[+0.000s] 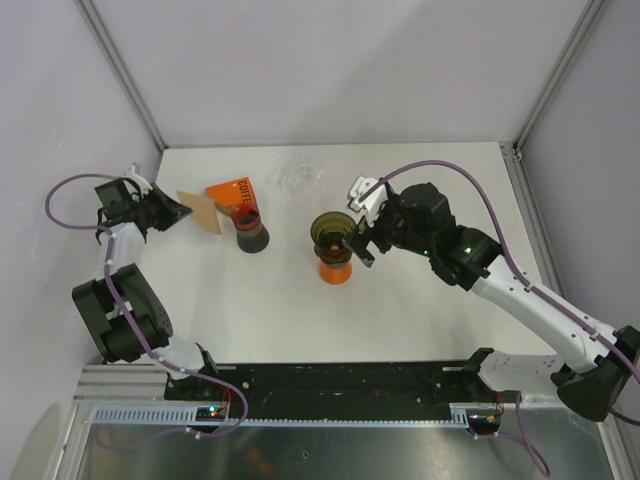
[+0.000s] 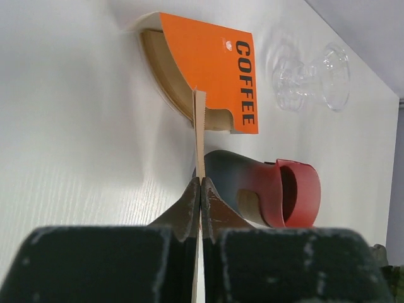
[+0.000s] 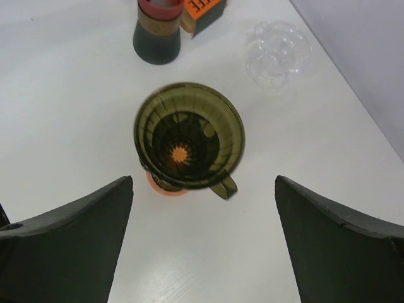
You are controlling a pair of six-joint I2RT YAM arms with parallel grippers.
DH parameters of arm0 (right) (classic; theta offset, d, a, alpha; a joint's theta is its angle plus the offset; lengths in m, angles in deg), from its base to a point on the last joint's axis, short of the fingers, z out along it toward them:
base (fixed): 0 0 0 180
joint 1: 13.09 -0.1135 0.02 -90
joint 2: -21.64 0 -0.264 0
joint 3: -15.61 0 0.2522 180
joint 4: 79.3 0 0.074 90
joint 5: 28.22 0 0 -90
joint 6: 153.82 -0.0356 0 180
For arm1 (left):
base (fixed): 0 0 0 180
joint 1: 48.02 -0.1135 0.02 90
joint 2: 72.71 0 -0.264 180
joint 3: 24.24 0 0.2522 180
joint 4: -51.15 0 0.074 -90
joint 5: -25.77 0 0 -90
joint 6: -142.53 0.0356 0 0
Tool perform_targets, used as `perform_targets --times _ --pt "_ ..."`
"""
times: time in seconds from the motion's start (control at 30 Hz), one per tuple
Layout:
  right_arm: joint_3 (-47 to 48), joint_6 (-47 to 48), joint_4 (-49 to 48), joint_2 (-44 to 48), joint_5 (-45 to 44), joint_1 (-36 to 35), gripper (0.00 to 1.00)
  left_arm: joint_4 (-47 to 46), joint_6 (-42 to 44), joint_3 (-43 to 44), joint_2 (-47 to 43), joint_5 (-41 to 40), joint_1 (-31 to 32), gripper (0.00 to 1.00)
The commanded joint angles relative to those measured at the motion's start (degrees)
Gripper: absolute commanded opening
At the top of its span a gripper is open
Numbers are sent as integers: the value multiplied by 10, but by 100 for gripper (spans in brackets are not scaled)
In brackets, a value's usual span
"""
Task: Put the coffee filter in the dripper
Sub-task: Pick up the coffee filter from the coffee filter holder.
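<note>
Your left gripper (image 1: 160, 212) is shut tight on the brown coffee filter (image 1: 200, 211), which sticks out to the right, just beside the orange box (image 1: 228, 192) and well apart from the green dripper (image 1: 333, 233). From the top you see its wide fan shape, but the left wrist view shows only a thin edge. Your right gripper (image 3: 203, 183) is wide open and holds nothing, just beside the dripper

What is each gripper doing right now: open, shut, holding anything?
Left gripper: shut on the filter.
Right gripper: open, holding nothing, facing the dripper.
</note>
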Motion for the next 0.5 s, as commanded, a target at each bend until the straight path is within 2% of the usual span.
perform_targets --times 0.0,0.33,0.47 --pt "3 -10 -64 -17 -49 -45 99 18 27 -10 -42 25 -4 0" --pt "3 46 -196 -65 -221 -203 99 71 41 25 -177 58 -4 0" --pt "4 41 -243 -87 -210 -226 99 109 50 50 -198 114 -3 0"
